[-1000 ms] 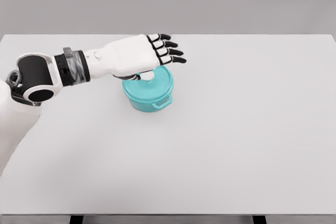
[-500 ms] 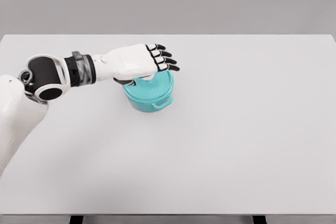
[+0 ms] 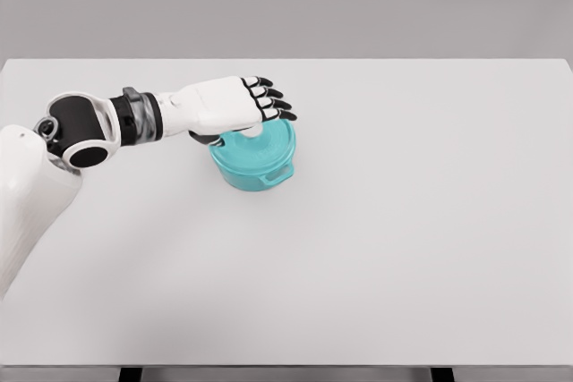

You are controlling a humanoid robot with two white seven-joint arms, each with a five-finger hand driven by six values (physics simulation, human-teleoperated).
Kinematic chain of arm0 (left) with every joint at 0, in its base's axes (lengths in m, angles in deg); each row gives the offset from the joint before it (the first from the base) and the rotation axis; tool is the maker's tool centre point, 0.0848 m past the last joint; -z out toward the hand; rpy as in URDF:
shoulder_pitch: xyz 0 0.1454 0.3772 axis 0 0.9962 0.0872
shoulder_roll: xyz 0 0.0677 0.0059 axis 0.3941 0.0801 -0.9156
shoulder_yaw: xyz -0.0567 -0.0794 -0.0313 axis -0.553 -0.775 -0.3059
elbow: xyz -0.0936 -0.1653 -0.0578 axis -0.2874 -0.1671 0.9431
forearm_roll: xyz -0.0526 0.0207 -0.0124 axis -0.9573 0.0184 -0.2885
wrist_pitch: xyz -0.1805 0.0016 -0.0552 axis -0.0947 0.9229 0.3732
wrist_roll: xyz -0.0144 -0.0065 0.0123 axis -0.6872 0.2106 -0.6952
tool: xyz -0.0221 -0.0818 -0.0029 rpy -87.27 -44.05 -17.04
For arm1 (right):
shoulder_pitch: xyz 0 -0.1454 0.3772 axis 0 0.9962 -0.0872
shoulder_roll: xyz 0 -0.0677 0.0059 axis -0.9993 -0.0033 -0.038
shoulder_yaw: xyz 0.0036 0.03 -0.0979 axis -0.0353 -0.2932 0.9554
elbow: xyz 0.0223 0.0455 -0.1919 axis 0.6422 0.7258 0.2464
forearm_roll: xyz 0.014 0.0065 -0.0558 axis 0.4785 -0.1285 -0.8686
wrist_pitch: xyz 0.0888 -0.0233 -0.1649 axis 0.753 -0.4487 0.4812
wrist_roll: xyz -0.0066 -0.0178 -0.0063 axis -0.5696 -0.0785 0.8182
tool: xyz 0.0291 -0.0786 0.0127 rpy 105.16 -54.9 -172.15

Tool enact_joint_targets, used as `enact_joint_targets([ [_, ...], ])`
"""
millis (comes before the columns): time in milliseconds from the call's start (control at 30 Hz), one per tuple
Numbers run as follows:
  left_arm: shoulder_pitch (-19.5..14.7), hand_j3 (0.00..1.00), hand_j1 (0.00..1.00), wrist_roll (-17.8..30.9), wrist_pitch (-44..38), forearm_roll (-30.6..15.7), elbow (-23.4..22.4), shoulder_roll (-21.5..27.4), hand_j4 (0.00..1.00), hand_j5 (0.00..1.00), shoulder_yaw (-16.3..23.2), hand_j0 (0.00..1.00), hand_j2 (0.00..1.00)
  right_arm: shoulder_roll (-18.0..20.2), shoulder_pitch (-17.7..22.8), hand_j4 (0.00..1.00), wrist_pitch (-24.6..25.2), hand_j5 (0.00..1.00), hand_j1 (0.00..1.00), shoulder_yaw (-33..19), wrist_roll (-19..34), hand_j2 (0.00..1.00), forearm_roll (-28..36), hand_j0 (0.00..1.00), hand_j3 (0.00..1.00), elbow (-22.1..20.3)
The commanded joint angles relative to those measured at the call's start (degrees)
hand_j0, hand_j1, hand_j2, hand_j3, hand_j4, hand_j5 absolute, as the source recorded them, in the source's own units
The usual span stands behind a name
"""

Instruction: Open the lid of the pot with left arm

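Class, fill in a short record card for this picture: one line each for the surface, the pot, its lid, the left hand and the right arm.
surface: plain white table
pot: teal pot with a side handle, standing left of the table's centre
lid: teal lid on the pot, partly covered by the hand
left hand: left hand directly above the lid, fingers still mostly stretched out past its white knob; whether they grip it cannot be told
right arm: not in view
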Motion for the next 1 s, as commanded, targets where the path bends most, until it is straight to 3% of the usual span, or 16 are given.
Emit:
enact_joint_targets([
  [0, 0.00, 1.00, 1.00, -0.03, -0.16, 0.57, -0.07, -0.07, 1.00, 1.00, -0.04, 1.00, 1.00, 0.00, 0.00, 1.00, -0.08, 1.00, 1.00, -0.01, -0.01, 1.00, 0.06, 1.00, 1.00, 0.00],
  [67, 0.00, 0.99, 0.99, -0.03, -0.16, 1.36, -0.07, -0.95, 0.99, 0.99, -0.04, 0.99, 0.99, 0.00, 0.00, 1.00, 0.01, 1.00, 1.00, -0.01, -0.01, 1.00, 0.06, 1.00, 1.00, 0.00],
  [100, 0.00, 0.94, 0.94, -0.03, -0.16, 1.36, -0.07, -0.95, 0.94, 0.94, -0.04, 0.94, 0.94, 0.00, 0.00, 1.00, 0.01, 1.00, 1.00, -0.01, -0.01, 1.00, 0.06, 1.00, 1.00, 0.00],
  [267, -0.18, 0.93, 0.93, -0.03, -0.16, 1.54, -1.56, -1.48, 0.93, 0.93, -0.13, 0.93, 0.93, 0.00, 0.00, 1.00, 0.01, 1.00, 1.00, -0.01, -0.01, 1.00, 0.06, 1.00, 1.00, 0.00],
  [367, -0.18, 0.87, 0.87, -0.03, -0.16, 1.54, -1.65, -1.83, 0.87, 0.87, -0.13, 0.87, 0.87, 0.00, 0.00, 1.00, -0.08, 1.00, 1.00, -0.01, -0.01, 1.00, 0.06, 1.00, 1.00, 0.00],
  [833, -0.26, 0.84, 0.84, -0.03, -0.16, 1.89, -1.74, -2.36, 0.84, 0.84, 0.13, 0.84, 0.84, 0.00, 0.00, 1.00, 0.01, 1.00, 1.00, -0.01, -0.01, 1.00, 0.06, 1.00, 1.00, 0.00],
  [967, -0.09, 0.77, 0.77, -0.03, -0.16, 1.89, -1.74, -2.45, 0.77, 0.77, 0.13, 0.77, 0.77, 0.00, 0.00, 1.00, 0.01, 1.00, 1.00, -0.01, -0.01, 1.00, 0.06, 1.00, 1.00, 0.00],
])
